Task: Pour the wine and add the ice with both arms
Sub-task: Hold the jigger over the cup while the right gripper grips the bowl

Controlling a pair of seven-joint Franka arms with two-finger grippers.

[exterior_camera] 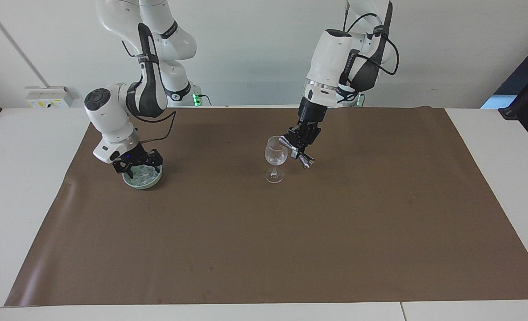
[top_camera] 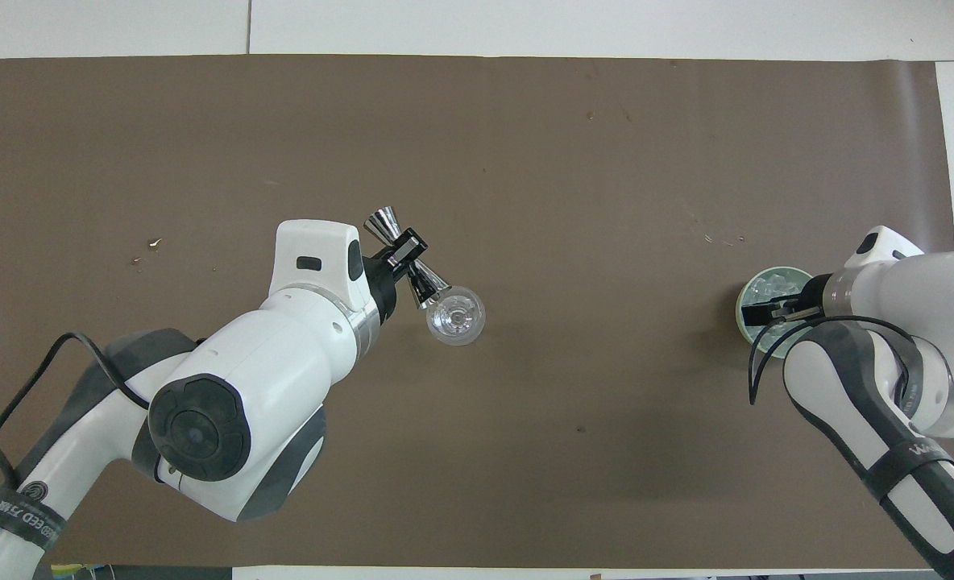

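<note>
A white wall [exterior_camera: 255, 53] is seen at the robots' end of the white table [exterior_camera: 23, 178], most of which is covered by a brown mat [exterior_camera: 264, 232]. The left hand [exterior_camera: 300, 143] is clenched on a tilted steel jigger [top_camera: 408, 272] at the rim of an upright wine glass [exterior_camera: 275, 157]. The right hand [exterior_camera: 138, 166] is spread open over a pale green bowl [exterior_camera: 144, 183], in which the ice [top_camera: 777, 283] is heaped
</note>
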